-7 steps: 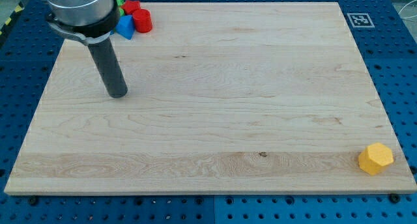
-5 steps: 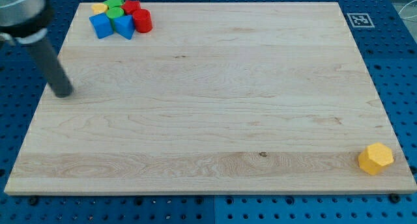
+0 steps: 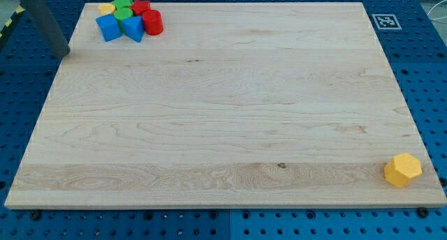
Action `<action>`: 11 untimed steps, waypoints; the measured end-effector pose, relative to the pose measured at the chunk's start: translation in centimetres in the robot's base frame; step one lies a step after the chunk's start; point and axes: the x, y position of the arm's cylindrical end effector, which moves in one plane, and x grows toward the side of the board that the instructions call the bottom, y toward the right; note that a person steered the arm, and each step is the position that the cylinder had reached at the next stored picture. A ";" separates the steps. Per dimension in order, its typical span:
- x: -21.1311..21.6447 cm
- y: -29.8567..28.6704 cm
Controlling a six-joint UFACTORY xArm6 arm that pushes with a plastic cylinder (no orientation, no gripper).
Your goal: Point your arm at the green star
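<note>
The green star lies at the view's top left of the wooden board, at the back of a tight cluster. With it are a green block, a yellow block, two blue blocks, a red block and a red cylinder. My tip stands at the board's left edge, below and left of the cluster, apart from every block. The rod is blurred by motion.
A yellow hexagonal block sits alone near the board's bottom right corner. A black-and-white marker tag lies just right of the board's top right corner. Blue perforated table surface surrounds the board.
My tip has moved left across the board, then up along the left edge, uncovering the block cluster. No block has moved.
</note>
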 end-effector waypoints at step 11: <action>-12.7 12.6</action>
